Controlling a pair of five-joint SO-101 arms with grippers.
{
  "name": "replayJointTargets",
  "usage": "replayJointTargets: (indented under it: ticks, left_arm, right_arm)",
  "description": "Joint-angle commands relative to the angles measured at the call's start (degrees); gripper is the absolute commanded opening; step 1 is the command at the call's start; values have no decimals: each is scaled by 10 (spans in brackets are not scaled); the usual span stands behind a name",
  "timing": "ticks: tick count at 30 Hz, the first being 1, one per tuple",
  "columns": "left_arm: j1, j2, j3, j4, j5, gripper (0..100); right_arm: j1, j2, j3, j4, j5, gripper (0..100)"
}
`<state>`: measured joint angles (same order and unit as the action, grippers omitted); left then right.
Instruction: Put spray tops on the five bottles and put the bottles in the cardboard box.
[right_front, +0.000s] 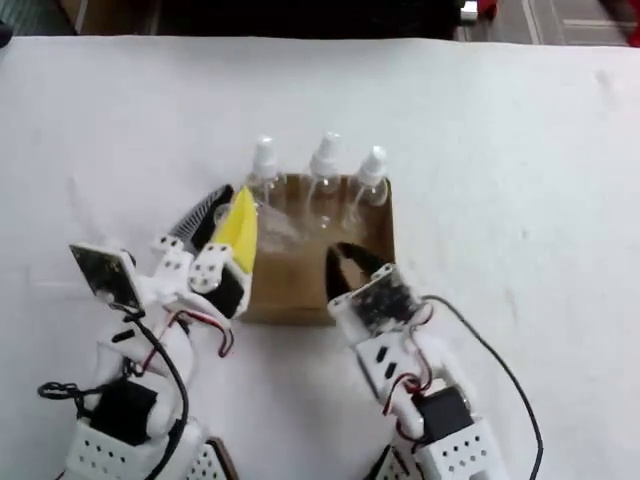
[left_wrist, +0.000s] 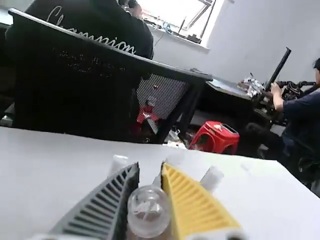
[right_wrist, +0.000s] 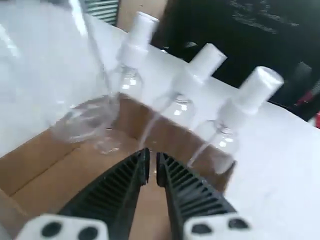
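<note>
Three capped bottles (right_front: 325, 180) stand in the cardboard box (right_front: 300, 290) at centre frame — left gripper (left_wrist: 150, 172) clamps a fourth bottle (left_wrist: 148, 210) (its top unclear), right gripper (right_wrist: 152, 156) nearly closed, empty — three seemingly remain.

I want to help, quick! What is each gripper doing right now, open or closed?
Left gripper: closed on a clear bottle.
Right gripper: closed, nothing seen in it.
</note>
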<state>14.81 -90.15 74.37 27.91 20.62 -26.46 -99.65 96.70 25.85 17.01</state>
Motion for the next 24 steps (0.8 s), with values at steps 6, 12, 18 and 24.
replayJointTargets:
  ticks: [6,12,18,24]
  left_arm:
    - [-4,202,-118,28,-34,24]
    - [-4,283,-147,28,-62,24]
    - [-4,335,-148,28,-74,24]
    - [-5,349,-137,27,-75,24]
  right_arm:
    - [254,-6,-18,-82,-24,16]
    - [286,-6,-18,-85,-75,16]
    - [289,-3,-18,-85,-74,17]
    - [285,-3,-12,-85,-73,17]
